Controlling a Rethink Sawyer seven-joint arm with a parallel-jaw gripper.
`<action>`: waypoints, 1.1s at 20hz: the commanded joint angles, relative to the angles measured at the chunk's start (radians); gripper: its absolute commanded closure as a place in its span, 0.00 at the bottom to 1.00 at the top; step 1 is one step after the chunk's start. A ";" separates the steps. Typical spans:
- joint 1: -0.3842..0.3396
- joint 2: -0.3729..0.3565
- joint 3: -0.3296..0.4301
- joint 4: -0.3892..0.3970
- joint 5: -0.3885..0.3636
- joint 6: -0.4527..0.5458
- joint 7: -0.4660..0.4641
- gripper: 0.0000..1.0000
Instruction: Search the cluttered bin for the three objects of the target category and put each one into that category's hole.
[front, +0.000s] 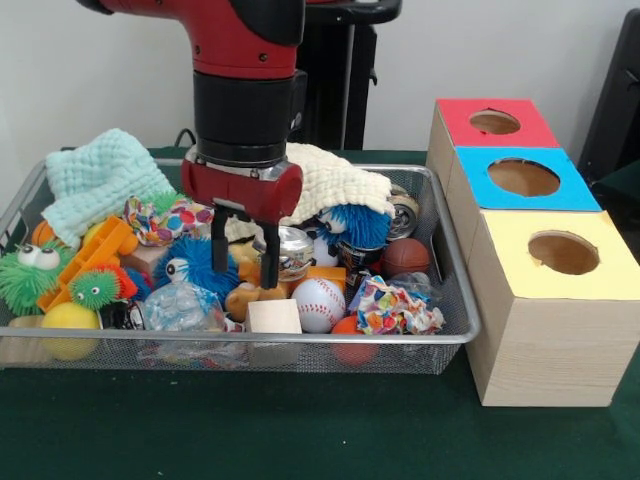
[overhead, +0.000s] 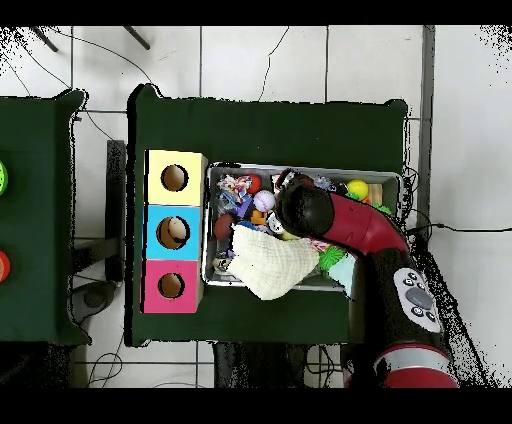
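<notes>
Gripper hangs empty with fingers apart over the middle of the wire bin, apparently mid-search (target category unclear), with a baseball at its 4 o'clock; the next move needs a clean descent onto one item.

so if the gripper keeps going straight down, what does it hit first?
Probably the brown toy just below the gripper, beside the baseball. The jaws stand open; depth is unclear, so it might touch the silver can instead.

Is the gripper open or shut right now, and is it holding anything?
Open and empty. In the front view the gripper hangs over the bin with its two dark fingers apart and nothing between them.
</notes>
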 joint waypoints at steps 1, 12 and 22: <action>0.053 0.051 -0.112 -0.027 0.164 0.041 0.352 0.00; 0.047 0.079 -0.150 0.036 0.284 0.014 0.370 0.00; 0.060 0.158 -0.190 -0.027 0.331 -0.017 0.353 0.00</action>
